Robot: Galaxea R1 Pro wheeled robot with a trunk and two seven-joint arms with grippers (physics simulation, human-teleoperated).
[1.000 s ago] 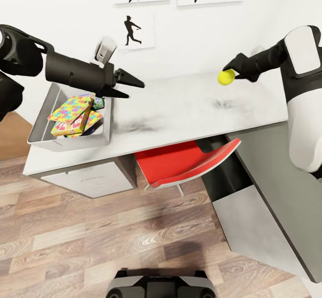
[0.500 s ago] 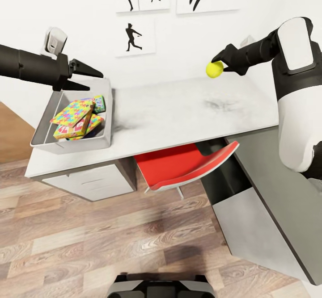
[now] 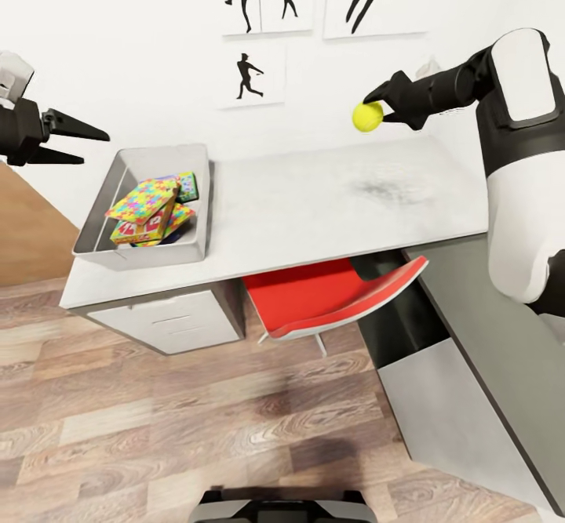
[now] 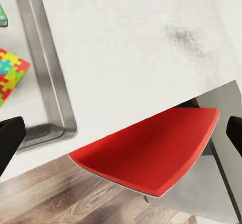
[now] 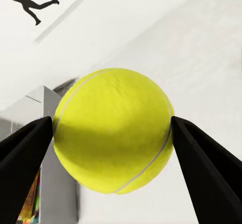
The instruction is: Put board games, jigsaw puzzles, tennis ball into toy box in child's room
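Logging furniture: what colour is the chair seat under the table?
Red chair seat, clearest in the left wrist view.

A red chair (image 3: 329,296) sits tucked under the desk, black silhouette prints (image 3: 251,76) hanging on the white wall.

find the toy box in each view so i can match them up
Head view: toy box on the table's left end, puzzles inside.
Left wrist view: its metal rim, beside a jigsaw puzzle.
Right wrist view: its grey side behind the tennis ball.
Shared landmark: the white table.
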